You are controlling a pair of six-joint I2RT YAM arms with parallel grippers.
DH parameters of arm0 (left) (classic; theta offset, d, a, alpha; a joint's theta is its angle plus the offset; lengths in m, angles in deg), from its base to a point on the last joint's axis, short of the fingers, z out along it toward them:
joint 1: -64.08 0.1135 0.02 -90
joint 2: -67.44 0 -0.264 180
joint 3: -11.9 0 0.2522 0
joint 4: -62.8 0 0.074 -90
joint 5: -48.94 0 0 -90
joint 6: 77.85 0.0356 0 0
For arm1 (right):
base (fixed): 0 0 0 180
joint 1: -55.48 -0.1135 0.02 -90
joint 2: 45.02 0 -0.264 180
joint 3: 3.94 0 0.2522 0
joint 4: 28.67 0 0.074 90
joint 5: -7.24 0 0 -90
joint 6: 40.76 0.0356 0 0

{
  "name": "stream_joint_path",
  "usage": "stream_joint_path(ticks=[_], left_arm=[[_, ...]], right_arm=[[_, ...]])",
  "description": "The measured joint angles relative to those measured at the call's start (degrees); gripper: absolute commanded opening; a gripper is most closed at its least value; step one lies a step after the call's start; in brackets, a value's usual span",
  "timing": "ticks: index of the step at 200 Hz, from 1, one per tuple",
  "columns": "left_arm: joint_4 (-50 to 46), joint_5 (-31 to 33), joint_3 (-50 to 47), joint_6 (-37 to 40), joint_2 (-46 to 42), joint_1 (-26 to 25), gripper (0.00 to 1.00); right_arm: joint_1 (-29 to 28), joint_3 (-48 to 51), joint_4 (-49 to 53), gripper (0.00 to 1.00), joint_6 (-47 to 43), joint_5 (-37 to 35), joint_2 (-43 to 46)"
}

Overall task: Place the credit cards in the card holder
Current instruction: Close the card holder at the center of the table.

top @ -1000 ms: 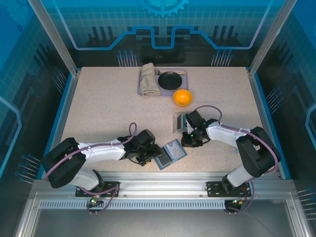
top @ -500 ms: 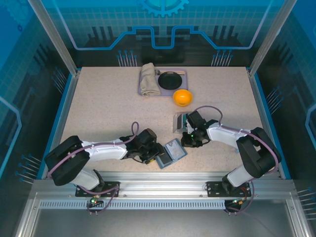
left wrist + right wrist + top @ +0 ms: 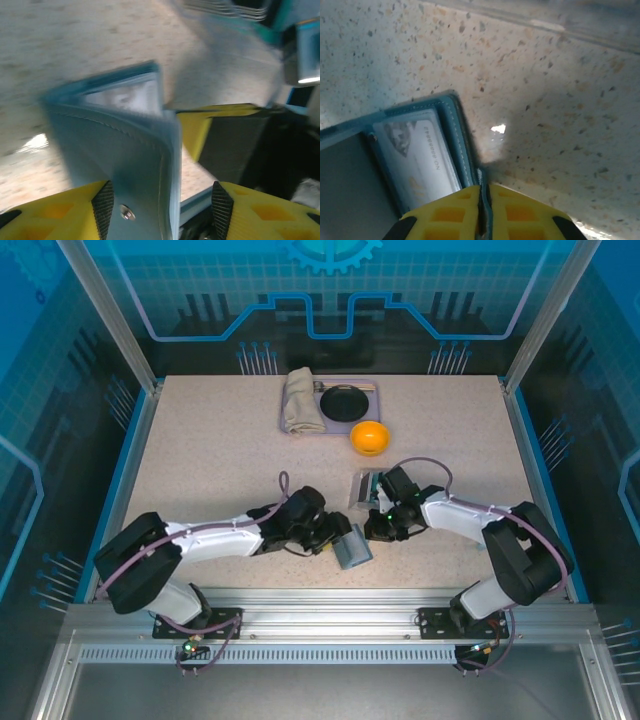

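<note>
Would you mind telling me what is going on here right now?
Both arms are working on the blue wallet. The right tool is pinched shut on one edge of it, while the left tool straddles the raised flap with its jaws apart. A card shows behind its clear window.
</note>
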Motion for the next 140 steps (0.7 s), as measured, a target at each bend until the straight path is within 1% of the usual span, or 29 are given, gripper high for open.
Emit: stream_joint_path(ticks=[15,28,35,48,62,103,140], left_arm=[[0.0,-1.1,3.3,0.9,3.1,0.0,0.57],[-0.2,-2.3,6.1,1.7,5.9,0.0,0.56],[-0.2,-2.6,7.1,2.2,7.1,0.0,0.56],[-0.3,-3.0,7.8,2.3,8.3,0.0,0.56],[-1.1,-3.0,7.7,2.3,8.7,0.0,0.56],[-2.0,-3.1,7.6,2.8,8.7,0.0,0.56],[-2.5,-3.2,7.6,3.7,8.7,0.0,0.56]], right_arm=[[0.0,0.3,0.4,0.1,0.3,0.4,0.5],[0.0,0.3,1.4,0.16,0.5,0.3,1.0],[0.1,0.3,2.2,0.17,0.6,0.0,1.4],[0.4,0.5,3.6,0.2,0.7,-0.6,2.5],[1.3,0.6,5.3,0.25,0.3,-1.4,4.0],[2.8,0.5,9.0,0.29,-1.6,-3.5,6.2],[3.1,-0.8,11.5,0.28,-2.6,-4.2,7.3]])
